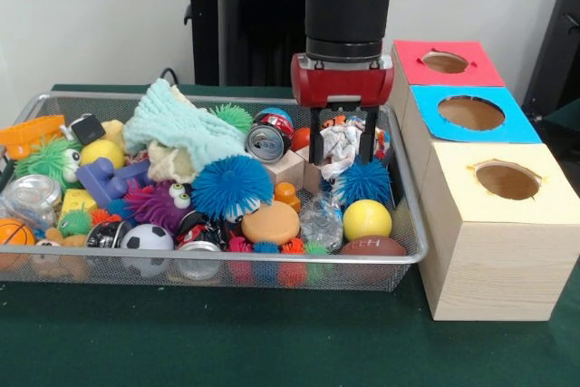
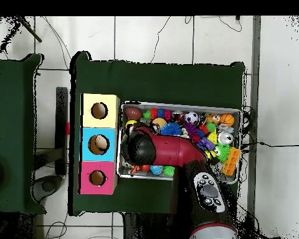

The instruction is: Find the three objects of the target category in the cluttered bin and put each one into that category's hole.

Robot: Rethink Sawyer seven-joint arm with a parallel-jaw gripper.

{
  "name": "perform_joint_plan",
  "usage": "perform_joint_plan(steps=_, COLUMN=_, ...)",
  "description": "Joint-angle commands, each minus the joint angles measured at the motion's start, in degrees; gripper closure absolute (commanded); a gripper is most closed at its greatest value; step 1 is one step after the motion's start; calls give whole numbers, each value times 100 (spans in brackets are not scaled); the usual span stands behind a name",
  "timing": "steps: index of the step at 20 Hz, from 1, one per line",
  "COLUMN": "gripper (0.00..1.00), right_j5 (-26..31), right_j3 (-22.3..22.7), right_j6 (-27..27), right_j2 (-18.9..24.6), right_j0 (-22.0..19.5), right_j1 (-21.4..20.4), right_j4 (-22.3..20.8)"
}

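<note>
The wire mesh bin point(image 1: 272, 259) holds a heap of toys and takes up the left and middle of the front view. My gripper point(image 1: 343, 159) hangs low over the bin's right end. Its fingers point(image 1: 315, 138) stand apart on either side of a crumpled white paper ball point(image 1: 341, 144). Beside the bin stands a row of three wooden boxes with round holes: red top point(image 1: 476, 70), blue top point(image 1: 426, 101), yellow top point(image 1: 544, 210). In the overhead view my arm point(image 2: 167, 149) covers the bin's point(image 2: 242, 118) left part and hides the gripper.
Near the gripper lie a small blue spiky ball point(image 1: 365, 180), a yellow ball point(image 1: 367, 219), a brown football point(image 1: 373, 246), a wooden block point(image 1: 288, 168) and a drink can point(image 1: 266, 142). Further left are a large blue spiky ball point(image 1: 232, 186), a teal cloth point(image 1: 181, 124) and a soccer ball point(image 1: 147, 238).
</note>
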Motion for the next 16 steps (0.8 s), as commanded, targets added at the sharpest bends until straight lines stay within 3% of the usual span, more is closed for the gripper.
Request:
perform_joint_plan(steps=1, gripper=0, right_j5=-19, right_j3=298, right_j6=771, right_j2=136, right_j0=-256, right_j1=436, right_j4=-58)
perform_joint_plan(steps=16, gripper=0, right_j5=-364, right_j3=-70, right_j6=851, right_j2=135, right_j0=-141, right_j1=901, right_j4=-43)
